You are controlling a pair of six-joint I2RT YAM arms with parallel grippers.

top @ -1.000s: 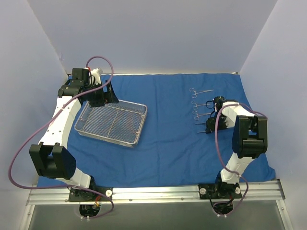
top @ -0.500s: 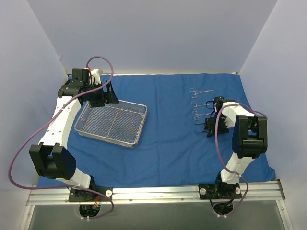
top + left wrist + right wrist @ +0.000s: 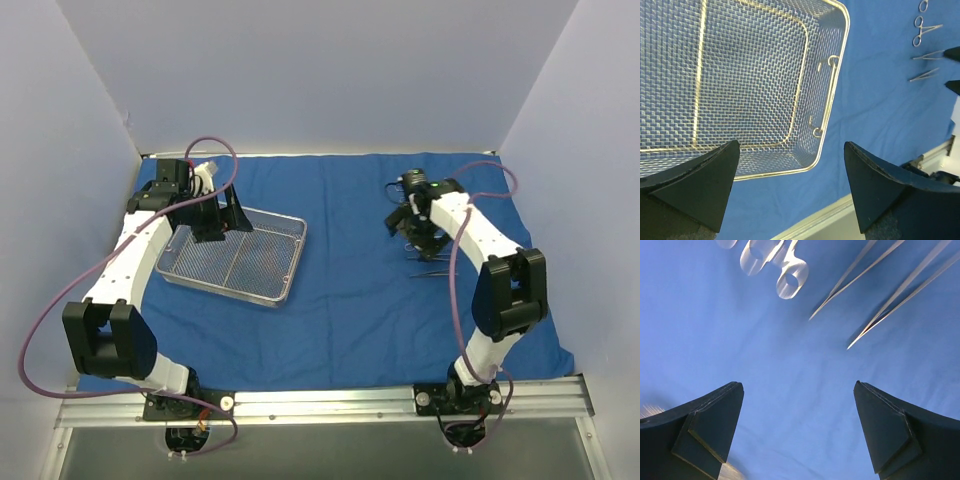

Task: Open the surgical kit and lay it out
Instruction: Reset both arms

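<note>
Surgical kit unwrapped: blue cloth spread flat, wire-mesh tray on its left part, slightly skewed. Steel instruments in a row on right part of cloth, well apart from tray; ring handles and thin pointed tips close up in right wrist view. Left gripper above tray's far-left corner, jaws wide apart, holding nothing. Right gripper low over instruments, jaws wide apart, only bare cloth between fingers, nothing gripped.
</note>
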